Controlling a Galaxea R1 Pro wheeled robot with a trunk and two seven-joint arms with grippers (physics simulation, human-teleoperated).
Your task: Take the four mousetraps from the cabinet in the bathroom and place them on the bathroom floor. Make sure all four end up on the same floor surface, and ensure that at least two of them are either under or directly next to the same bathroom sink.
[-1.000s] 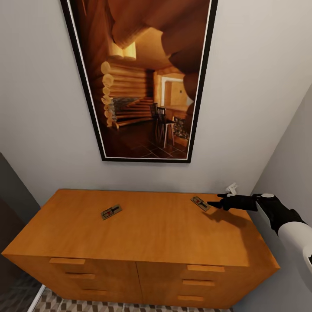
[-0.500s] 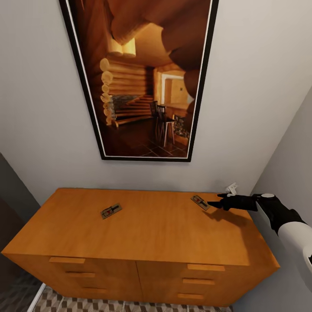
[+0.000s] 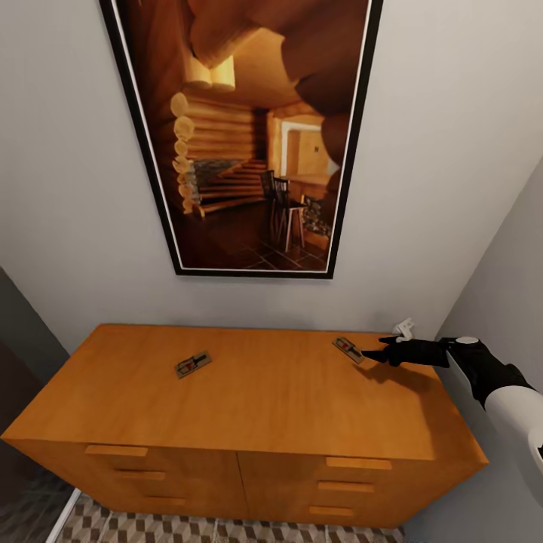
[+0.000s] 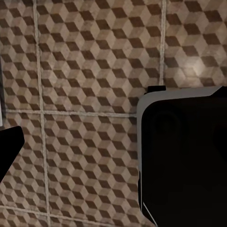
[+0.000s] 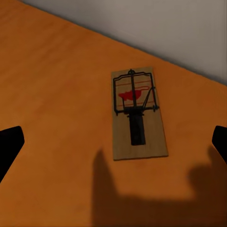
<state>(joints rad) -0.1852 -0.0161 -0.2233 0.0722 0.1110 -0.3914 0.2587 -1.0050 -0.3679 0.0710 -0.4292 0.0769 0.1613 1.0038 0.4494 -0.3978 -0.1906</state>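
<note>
Two mousetraps lie on top of the orange-brown cabinet: one mousetrap left of the middle, another mousetrap near the back right corner. My right gripper hovers just right of that second trap, open, its tips almost at the board's edge. In the right wrist view the mousetrap lies flat with its red mark and dark wire, and the black fingertips stand wide apart on either side of it. The left wrist view looks down on the bathroom floor, with one black fingertip at the picture's edge.
A tall black-framed picture hangs on the grey wall above the cabinet. A small white part of my own wrist shows behind the right gripper. A side wall closes in on the right. Patterned floor tiles show below the drawer fronts. A dark, white-edged body stands on the tiles.
The head view has drifted slightly. The right gripper and both mousetraps hold their places.
</note>
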